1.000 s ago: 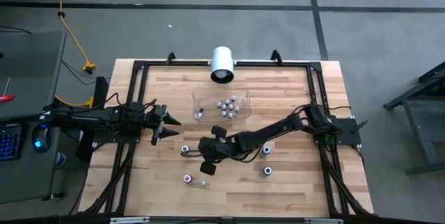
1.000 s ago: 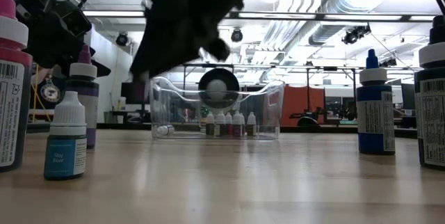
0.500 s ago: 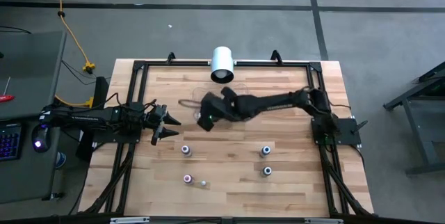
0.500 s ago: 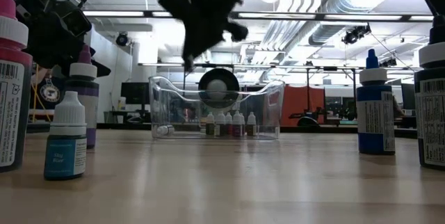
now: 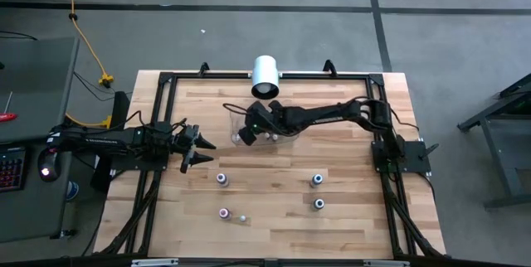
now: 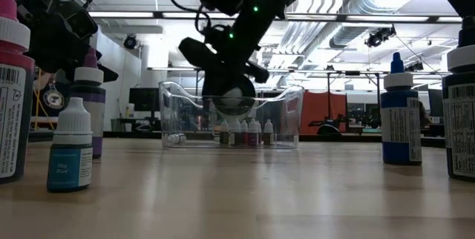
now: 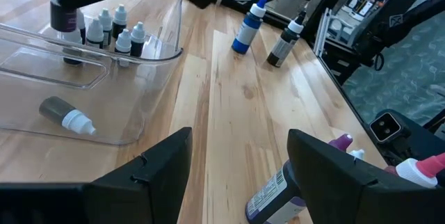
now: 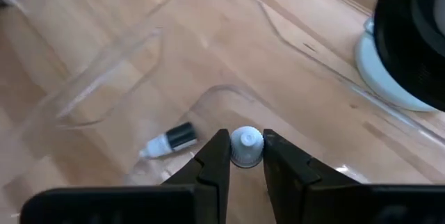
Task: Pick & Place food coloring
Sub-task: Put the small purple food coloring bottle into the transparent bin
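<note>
- Food coloring bottle [image 8: 246,145] with a white cap sits pinched between the fingers of the right hand [image 8: 246,156], which closes narrowly on it.
- That right hand [image 5: 246,133] hangs over the left part of the clear tray [image 5: 289,131], which lies near the middle of the table's far edge.
- Inside the tray, one small bottle [image 8: 169,141] lies on its side just beside the held one; a cluster of small bottles [image 7: 111,30] stands upright farther along the tray.
- Loose bottles stand on the table [image 5: 357,209] toward its near edge: three on the left [image 5: 221,179] and two on the right [image 5: 318,181].
- Left hand [image 5: 197,148] waits near the table's left edge, fingers spread wide, holding nothing, well apart from the tray.
</note>
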Robot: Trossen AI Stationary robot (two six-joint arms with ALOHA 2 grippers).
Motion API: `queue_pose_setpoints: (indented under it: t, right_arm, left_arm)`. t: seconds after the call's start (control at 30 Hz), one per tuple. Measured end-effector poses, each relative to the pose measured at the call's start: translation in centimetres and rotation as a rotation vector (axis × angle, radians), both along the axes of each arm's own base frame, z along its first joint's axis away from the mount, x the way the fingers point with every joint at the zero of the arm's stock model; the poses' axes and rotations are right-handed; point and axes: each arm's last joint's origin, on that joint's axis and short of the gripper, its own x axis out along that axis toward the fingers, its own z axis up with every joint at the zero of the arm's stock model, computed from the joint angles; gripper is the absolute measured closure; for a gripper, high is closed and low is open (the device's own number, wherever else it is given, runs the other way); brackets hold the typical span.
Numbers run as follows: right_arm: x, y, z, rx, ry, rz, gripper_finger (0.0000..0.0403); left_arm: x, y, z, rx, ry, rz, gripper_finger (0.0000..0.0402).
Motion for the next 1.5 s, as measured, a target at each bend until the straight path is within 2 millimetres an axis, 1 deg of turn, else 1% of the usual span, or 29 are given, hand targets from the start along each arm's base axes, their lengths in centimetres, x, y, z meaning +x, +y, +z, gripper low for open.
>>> queue_pose_setpoints:
  t: [0.1,0.27,0.33,0.53,0.67,0.77,1.07,1.4,1.5]
  right_arm:
    - [-0.2,-0.6,-0.3,0.000,0.003,-0.013,0.0335]
    - [0.2,-1.2,-1.1,-0.002,0.000,-0.026,0.0338]
    - [0.3,-1.2,-1.3,0.001,-0.004,-0.023,0.0338]
    - [0.8,-1.1,-3.0,0.024,0.006,-0.017,0.0334]
    - [1.0,-1.0,-3.5,0.042,0.012,-0.001,0.0335]
    - [1.0,-1.0,-3.8,0.046,0.019,0.002,0.0330]
    - [1.0,-1.0,-3.8,0.050,0.021,0.007,0.0296]
    - [1.0,-1.0,-3.8,0.059,0.021,0.015,0.0287]
    - [1.0,-1.0,-3.8,0.068,0.020,0.023,0.0279]
  left_arm:
    - [0.0,0.0,0.0,0.000,0.000,0.000,0.0167]
    - [0.0,0.0,0.0,0.000,0.000,0.000,0.0167]
    - [0.0,0.0,0.0,0.000,0.000,0.000,0.0167]
    - [0.0,0.0,0.0,0.000,-0.001,0.000,0.0167]
    - [0.0,0.0,0.0,0.000,0.000,0.001,0.0167]
    - [0.0,0.0,0.0,0.000,-0.001,0.001,0.0167]
    - [0.0,0.0,0.0,0.000,-0.001,0.000,0.0167]
    - [0.0,0.0,0.0,0.000,-0.001,0.000,0.0167]
    - [0.0,0.0,0.0,0.000,-0.001,0.000,0.0167]
